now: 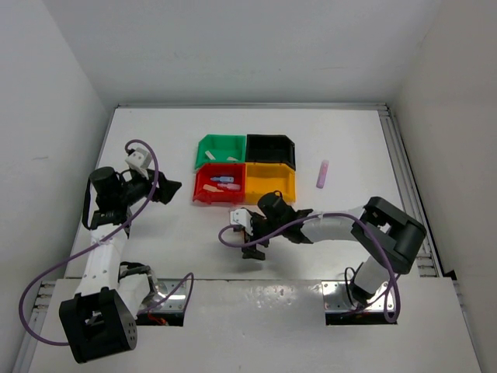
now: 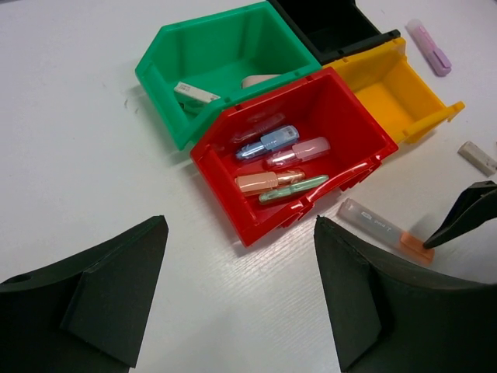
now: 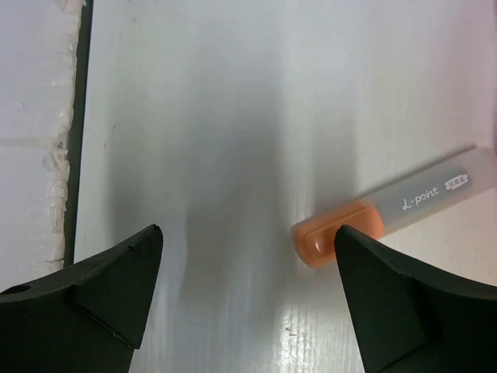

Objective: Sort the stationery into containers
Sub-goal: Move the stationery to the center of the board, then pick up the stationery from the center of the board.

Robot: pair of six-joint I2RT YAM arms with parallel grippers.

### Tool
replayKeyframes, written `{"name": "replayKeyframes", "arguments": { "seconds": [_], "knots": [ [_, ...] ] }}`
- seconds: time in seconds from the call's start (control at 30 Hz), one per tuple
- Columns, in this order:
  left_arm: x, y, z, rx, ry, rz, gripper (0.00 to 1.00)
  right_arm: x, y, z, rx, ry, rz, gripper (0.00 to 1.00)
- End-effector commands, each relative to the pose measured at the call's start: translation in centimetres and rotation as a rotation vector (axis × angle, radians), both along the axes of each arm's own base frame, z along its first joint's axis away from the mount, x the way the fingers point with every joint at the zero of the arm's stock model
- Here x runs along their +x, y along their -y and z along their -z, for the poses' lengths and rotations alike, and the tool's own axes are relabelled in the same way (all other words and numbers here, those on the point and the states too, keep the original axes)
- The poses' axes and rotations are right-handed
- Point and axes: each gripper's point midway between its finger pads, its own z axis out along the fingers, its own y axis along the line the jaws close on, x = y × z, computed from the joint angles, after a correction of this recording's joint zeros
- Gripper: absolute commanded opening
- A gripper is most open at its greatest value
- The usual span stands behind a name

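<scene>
Open right hand (image 3: 247, 233) poised over the orange-capped stick (image 3: 373, 221).
From its gap the stick lies off-centre on the worktop (image 3: 194, 116), cap beside the finger at lower right of the frame, long axis running to upper right; the left hand (image 2: 241, 221), also open, looks farther off.

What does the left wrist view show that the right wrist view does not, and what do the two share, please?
Only the left wrist view shows the green bin, black bin, red bin and yellow bin, several sticks lying in the red one, a pink stick beyond the yellow one, and a grey block on the table. Only the right wrist view shows the "L-point" print on the orange-capped stick and a dark seam at its left. Both show that stick lying on the white table.
</scene>
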Motion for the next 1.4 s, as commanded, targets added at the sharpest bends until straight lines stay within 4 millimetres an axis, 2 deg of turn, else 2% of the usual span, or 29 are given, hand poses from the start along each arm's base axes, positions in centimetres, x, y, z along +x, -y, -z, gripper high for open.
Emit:
{"name": "replayKeyframes", "arguments": {
  "seconds": [0.0, 0.07, 0.13, 0.17, 0.2, 0.23, 0.3, 0.43, 0.87, 1.03, 1.1, 1.2, 1.23, 1.37],
  "knots": [
    [0.5, -0.1, -2.5, 0.023, 0.082, 0.017, 0.82, 0.5, -1.0, -2.3, 0.060, -0.007, 0.034, 0.90],
    [0.6, -0.1, -2.5, 0.018, 0.077, 0.017, 0.82, 2.1, -1.5, -3.0, 0.062, -0.002, 0.131, 0.89],
    [0.7, -0.2, -2.5, 0.017, 0.076, 0.014, 0.82, 4.2, -2.1, -3.8, 0.067, 0.007, 0.248, 0.84],
    [0.7, -0.1, -2.4, 0.012, 0.072, 0.018, 0.82, 5.0, -2.0, -3.9, 0.056, -0.008, 0.316, 0.81],
    [0.7, -0.1, -2.5, 0.014, 0.075, 0.015, 0.82, 5.9, -1.2, -3.1, 0.007, -0.059, 0.444, 0.80],
    [0.7, -0.2, -2.4, 0.014, 0.073, 0.013, 0.82, 6.9, -1.5, -3.8, 0.009, -0.067, 0.498, 0.80],
    [0.8, -0.3, -2.4, 0.014, 0.070, 0.007, 0.82, 7.3, -1.1, -3.4, -0.028, -0.141, 0.609, 0.80],
    [0.8, -0.3, -2.3, 0.020, 0.071, 0.007, 0.82, 6.6, -1.2, -3.3, -0.024, -0.207, 0.639, 0.79],
    [1.2, -0.7, -2.2, 0.031, 0.072, -0.009, 0.82, 8.7, -0.7, -0.3, -0.074, -0.214, 0.771, 0.66],
    [1.1, -0.8, -2.3, 0.039, 0.069, -0.012, 0.82, 8.2, -0.9, 0.6, -0.080, -0.214, 0.760, 0.60],
    [1.1, -0.8, -2.4, 0.049, 0.074, -0.011, 0.82, 7.6, -1.2, 0.8, -0.086, -0.205, 0.724, 0.54],
    [1.2, -1.0, -2.8, 0.068, 0.087, -0.013, 0.82, 5.8, -1.5, 1.3, -0.091, -0.203, 0.635, 0.46],
    [0.8, -0.9, -2.3, 0.063, 0.054, -0.015, 0.82, 4.9, -1.3, 1.7, -0.100, -0.199, 0.603, 0.43],
    [0.6, -1.2, -2.7, 0.097, 0.056, -0.020, 0.82, 2.8, -0.5, 2.4, -0.135, -0.156, 0.490, 0.23]
  ]
}}
